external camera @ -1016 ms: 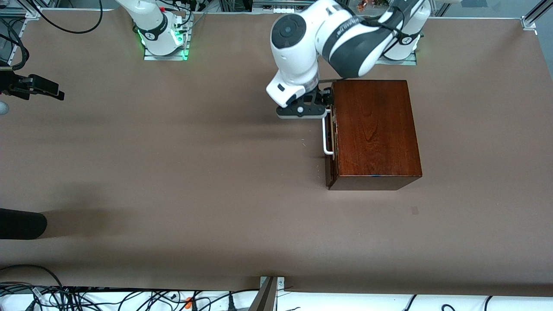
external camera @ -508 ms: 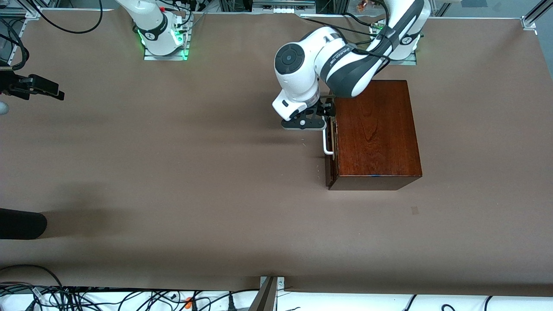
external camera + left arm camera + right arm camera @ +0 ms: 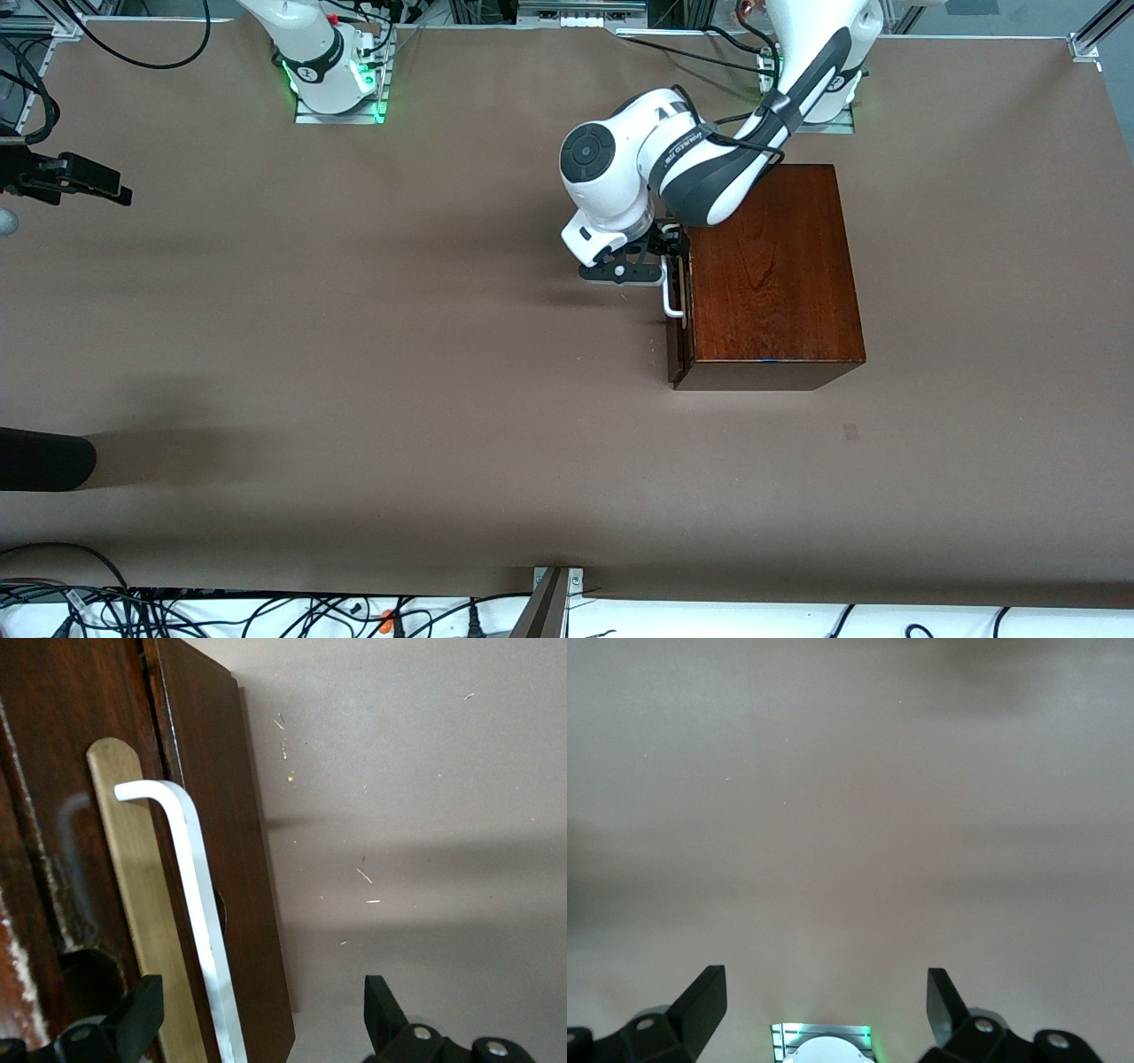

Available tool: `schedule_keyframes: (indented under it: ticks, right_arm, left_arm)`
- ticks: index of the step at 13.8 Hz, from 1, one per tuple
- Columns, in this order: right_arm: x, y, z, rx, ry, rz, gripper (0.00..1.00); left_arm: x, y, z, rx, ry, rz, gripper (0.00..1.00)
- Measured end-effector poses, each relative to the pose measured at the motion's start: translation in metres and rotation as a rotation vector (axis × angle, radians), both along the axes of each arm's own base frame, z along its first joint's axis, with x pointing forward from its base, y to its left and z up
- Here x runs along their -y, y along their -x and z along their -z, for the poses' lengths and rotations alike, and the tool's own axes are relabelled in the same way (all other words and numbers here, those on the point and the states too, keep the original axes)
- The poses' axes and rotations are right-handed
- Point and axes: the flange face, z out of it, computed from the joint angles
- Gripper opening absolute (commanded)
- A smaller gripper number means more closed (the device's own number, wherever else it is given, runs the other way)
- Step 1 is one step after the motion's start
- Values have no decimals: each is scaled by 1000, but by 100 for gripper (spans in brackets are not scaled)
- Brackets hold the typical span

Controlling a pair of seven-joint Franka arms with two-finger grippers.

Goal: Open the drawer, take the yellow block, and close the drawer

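Observation:
The dark reddish-brown wooden box (image 3: 771,266) stands toward the left arm's end of the table. Its drawer (image 3: 679,346) looks shut, with the dark front facing the right arm's end. The white loop handle (image 3: 669,299) runs along that front. My left gripper (image 3: 671,255) is open at the handle's end nearest the robots' bases. In the left wrist view the handle (image 3: 197,895) and the drawer front (image 3: 252,930) lie between the open fingers of my left gripper (image 3: 261,997). My right gripper (image 3: 826,979) is open and empty over bare table and waits. The yellow block is hidden.
A black device (image 3: 80,177) sticks in at the table's edge at the right arm's end. A dark rounded object (image 3: 44,459) lies at the same edge, nearer the front camera. Brown table (image 3: 399,354) spreads in front of the drawer.
My left gripper has come down and moved a little toward the front camera along the drawer front, now straddling the handle's end. The box and the right arm have not moved.

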Motion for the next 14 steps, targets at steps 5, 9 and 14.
schedule_keyframes:
  ticks: [5,9,14]
  right_arm:
    - [0,0,0,0,0,0,100]
    - [0,0,0,0,0,0,100]
    - [0,0,0,0,0,0,100]
  left_arm:
    - [-4,-9,15,6,7,-18,100]
    - [-1,-9,27,28,-5,-34,100]
    - [3,-8,33,33,0,-53,100]
